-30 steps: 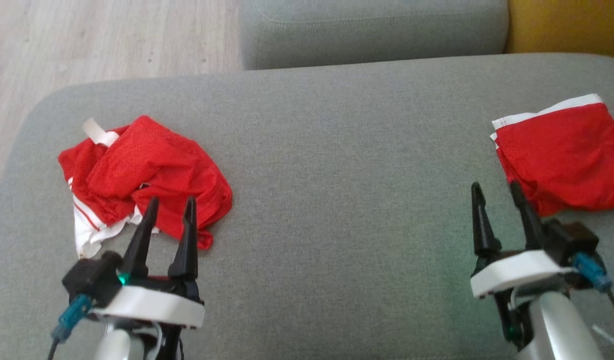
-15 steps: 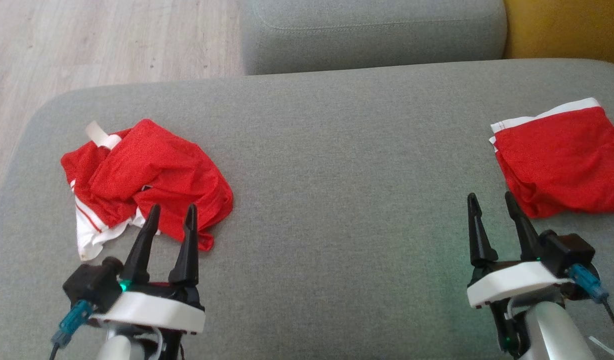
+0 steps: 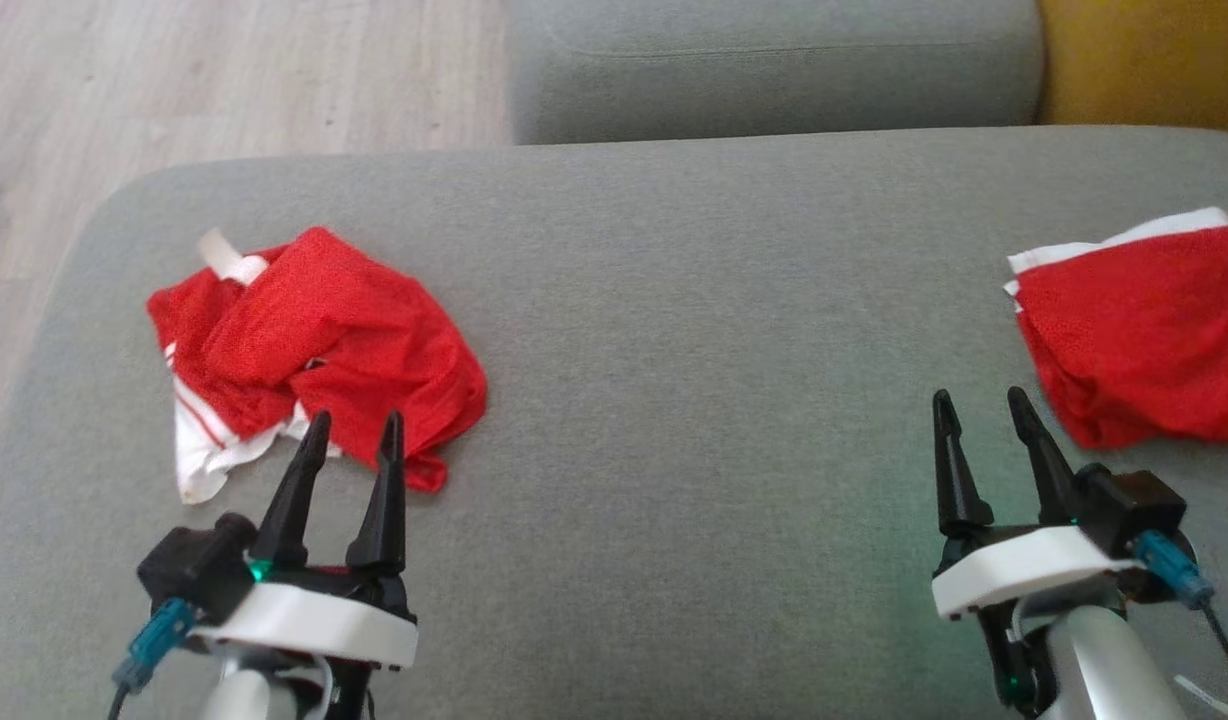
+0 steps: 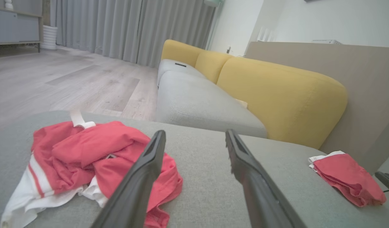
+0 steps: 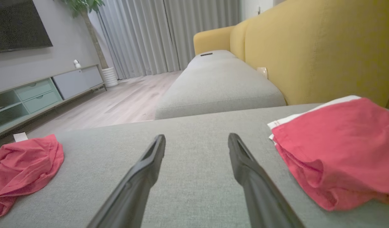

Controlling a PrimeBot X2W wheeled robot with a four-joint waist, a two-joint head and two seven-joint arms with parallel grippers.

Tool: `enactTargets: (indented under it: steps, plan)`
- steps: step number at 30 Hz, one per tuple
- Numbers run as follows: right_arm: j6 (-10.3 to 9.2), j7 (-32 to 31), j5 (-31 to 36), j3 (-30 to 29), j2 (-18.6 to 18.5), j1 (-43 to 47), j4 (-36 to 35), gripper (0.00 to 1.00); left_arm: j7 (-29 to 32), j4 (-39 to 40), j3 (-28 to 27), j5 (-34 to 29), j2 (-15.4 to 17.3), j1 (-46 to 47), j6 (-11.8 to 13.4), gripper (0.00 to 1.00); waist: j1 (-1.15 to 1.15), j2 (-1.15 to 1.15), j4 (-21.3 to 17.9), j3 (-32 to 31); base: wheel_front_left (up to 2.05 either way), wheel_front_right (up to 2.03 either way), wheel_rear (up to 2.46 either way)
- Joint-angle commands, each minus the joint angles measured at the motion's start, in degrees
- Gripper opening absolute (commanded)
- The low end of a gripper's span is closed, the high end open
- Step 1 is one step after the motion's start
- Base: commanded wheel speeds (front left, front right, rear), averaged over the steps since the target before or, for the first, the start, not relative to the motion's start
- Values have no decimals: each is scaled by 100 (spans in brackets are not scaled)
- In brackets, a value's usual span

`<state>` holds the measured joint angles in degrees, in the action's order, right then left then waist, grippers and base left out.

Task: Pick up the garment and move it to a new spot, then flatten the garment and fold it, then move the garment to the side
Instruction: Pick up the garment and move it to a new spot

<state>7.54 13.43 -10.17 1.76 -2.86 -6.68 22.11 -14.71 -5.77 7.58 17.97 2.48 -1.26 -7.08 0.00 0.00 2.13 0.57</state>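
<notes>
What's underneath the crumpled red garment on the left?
The crumpled garment lies on the grey cushion, which shows all around it. White striped fabric pokes out at its near edge. Anything beneath the heap is covered.

The right edge of the head view cuts off the folded red garment [image 3: 1134, 340]. At lower left, the left gripper [image 3: 357, 420] hides from us the near hem of the crumpled garment [image 3: 314, 340]. In the left wrist view, upper middle, a dark object [image 4: 180, 65] on the far cushion [image 4: 194, 95] is too small for us to identify.
</notes>
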Motion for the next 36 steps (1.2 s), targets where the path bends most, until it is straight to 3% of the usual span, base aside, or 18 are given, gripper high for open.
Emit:
enactTargets:
  steps: [1, 15, 21, 29, 36]
  plan:
    - [-5, 66, -13, 185, -2, -140, -171, 100, -29, 119, -145, -23, 40, 264, 1, 100, 0, 0, 159, 27, 0, 0, 0]
    - [-5, 4, -250, 800, -2, -94, -38, 100, -29, -152, -289, -133, 40, 257, 114, 100, 0, 0, 1419, -55, 0, 0, 0]
    - [-5, 23, -365, 993, -2, -115, 55, 100, -29, -341, -385, -217, 40, 254, 101, 100, 0, 0, 1743, -98, 0, 0, 0]
    - [-5, 55, -431, 1107, -2, -190, 171, 100, -29, -413, -518, -274, 40, 271, 63, 100, 0, 0, 1869, -98, 0, 0, 0]
    - [-5, 65, -429, 1193, -2, -262, 212, 100, -29, -451, -628, -385, 40, 341, 37, 100, 0, 0, 1722, -1, 0, 0, 0]
